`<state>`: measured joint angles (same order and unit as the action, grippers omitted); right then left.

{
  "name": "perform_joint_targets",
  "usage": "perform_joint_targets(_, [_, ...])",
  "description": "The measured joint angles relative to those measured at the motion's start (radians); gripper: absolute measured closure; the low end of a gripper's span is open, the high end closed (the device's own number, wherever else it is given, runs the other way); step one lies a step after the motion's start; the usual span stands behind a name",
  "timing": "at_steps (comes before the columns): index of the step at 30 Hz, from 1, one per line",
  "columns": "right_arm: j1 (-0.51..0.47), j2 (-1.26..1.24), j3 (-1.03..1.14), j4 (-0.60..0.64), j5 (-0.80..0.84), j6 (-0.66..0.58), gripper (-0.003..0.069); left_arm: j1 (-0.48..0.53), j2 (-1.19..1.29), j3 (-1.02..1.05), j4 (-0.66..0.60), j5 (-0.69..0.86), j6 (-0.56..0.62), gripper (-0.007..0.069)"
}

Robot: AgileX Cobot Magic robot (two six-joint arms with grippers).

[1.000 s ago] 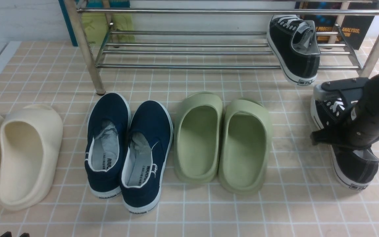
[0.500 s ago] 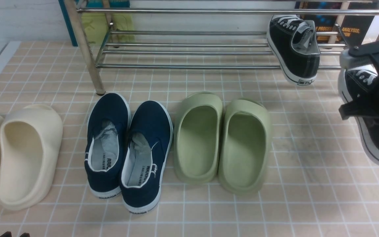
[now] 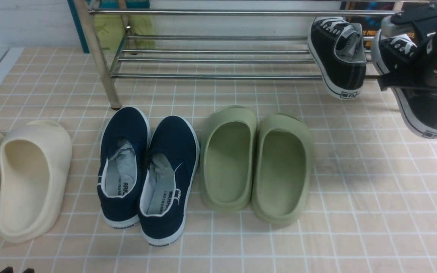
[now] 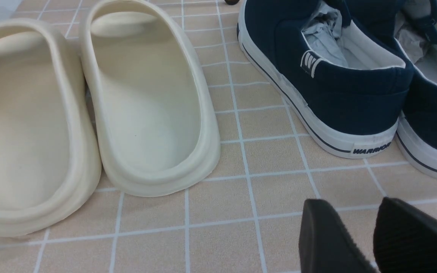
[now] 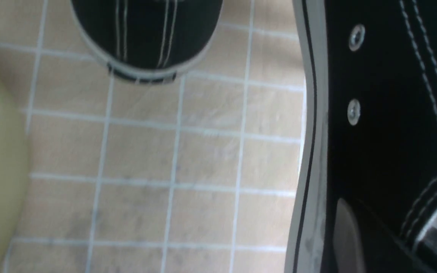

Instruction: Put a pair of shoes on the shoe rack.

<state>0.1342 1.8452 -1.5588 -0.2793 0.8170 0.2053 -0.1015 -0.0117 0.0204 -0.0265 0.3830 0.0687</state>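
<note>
One black sneaker [image 3: 340,57] lies on the lower bars of the steel shoe rack [image 3: 211,76] at its right end, heel hanging over the front bar. My right gripper [image 3: 387,49] is shut on the second black sneaker [image 3: 427,110] and holds it in the air just right of the first, toe toward the rack, heel sloping down. In the right wrist view the held sneaker [image 5: 385,113] fills the side and the first sneaker's heel [image 5: 146,34] shows beyond. My left gripper [image 4: 349,212] is open and empty, low over the floor near the front left.
Navy slip-ons [image 3: 148,170], green slippers [image 3: 256,163] and cream slippers [image 3: 25,178] stand in a row on the tiled floor before the rack. The rack's left front leg [image 3: 101,60] stands just behind the navy pair. Books lean behind the rack.
My right gripper has lifted the second sneaker off the floor and carried it up and back toward the rack's right end. The left arm has not moved.
</note>
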Motion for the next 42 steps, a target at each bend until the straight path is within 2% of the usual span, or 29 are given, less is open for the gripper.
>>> perform_joint_targets(14, [-0.020,0.274,-0.341,-0.004,-0.031,-0.060,0.0664,0.000,0.000,0.000,0.000,0.000,0.000,0.0385])
perform_joint_targets(23, [-0.022,0.334,-0.408,0.019,-0.055,-0.060,0.0652,0.000,0.000,0.000,0.000,0.000,0.000,0.0385])
perform_joint_targets(25, [-0.022,0.338,-0.408,0.019,-0.061,-0.060,0.0631,0.000,0.000,0.000,0.000,0.000,0.000,0.0385])
perform_joint_targets(28, [-0.022,0.340,-0.415,0.014,-0.093,-0.061,0.0556,0.000,0.000,0.000,0.000,0.000,0.000,0.0385])
perform_joint_targets(32, [-0.022,0.339,-0.424,0.015,-0.088,-0.061,0.0387,0.000,0.000,0.000,0.000,0.000,0.000,0.0385])
perform_joint_targets(35, [-0.021,0.322,-0.425,0.036,-0.055,-0.061,0.0298,0.000,0.000,0.000,0.000,0.000,0.000,0.0385])
perform_joint_targets(38, [-0.018,0.289,-0.425,0.066,-0.025,-0.061,0.0256,0.000,0.000,0.000,0.000,0.000,0.000,0.0385])
perform_joint_targets(42, [-0.016,0.243,-0.425,0.106,0.036,-0.061,0.0261,0.000,0.000,0.000,0.000,0.000,0.000,0.0385])
